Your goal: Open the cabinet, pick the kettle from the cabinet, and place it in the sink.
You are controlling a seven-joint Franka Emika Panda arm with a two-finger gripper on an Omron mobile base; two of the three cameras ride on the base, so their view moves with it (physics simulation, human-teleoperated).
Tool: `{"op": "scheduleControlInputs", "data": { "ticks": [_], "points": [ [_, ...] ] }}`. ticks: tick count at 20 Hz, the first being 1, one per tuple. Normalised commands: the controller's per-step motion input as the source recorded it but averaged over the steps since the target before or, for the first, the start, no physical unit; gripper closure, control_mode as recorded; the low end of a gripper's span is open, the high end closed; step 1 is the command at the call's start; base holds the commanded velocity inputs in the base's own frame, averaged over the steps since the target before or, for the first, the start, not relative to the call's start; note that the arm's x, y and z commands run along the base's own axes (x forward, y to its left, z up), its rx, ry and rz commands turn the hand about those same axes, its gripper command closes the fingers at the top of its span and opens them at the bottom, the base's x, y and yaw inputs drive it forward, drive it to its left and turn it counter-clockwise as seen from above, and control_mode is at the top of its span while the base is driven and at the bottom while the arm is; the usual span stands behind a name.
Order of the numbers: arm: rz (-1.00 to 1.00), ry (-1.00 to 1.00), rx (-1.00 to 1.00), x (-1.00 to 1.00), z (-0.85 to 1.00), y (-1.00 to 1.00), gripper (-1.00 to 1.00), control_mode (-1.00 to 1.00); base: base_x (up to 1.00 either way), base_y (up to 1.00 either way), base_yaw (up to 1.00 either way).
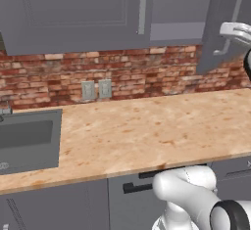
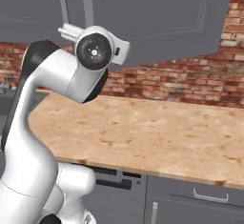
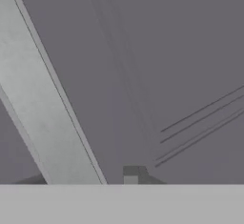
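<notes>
Fingers (image 3: 130, 171) sit close against the cabinet (image 1: 73, 13) at its part-open right door (image 1: 218, 23), the long bar handle (image 3: 43, 104) running just beside them; you cannot tell whether they are clenched or released, and the kettle presumably waits behind that door.

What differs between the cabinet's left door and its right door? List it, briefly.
The left door sits shut and flat; the right door stands swung outward. The left door faces the room squarely; the right door is angled out above the counter. Both are dark grey and panelled.
</notes>
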Motion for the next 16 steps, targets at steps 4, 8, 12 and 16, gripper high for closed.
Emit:
{"op": "scheduleControlInputs", "data": {
  "ticks": [4,8,12,16],
  "points": [
    [0.06,0.02,0.20,-0.50,-0.01,-0.67,1.00,-1.00,0.00,0.00,0.00],
    [0.04,0.02,0.19,-0.51,0.00,-0.67,1.00,-1.00,0.00,0.00,0.00],
    [0.03,0.01,0.19,-0.50,-0.01,-0.68,1.00,-1.00,0.00,0.00,0.00],
    [0.02,0.01,0.18,-0.49,-0.02,-0.68,1.00,-1.00,0.00,0.00,0.00]
  ]
}}
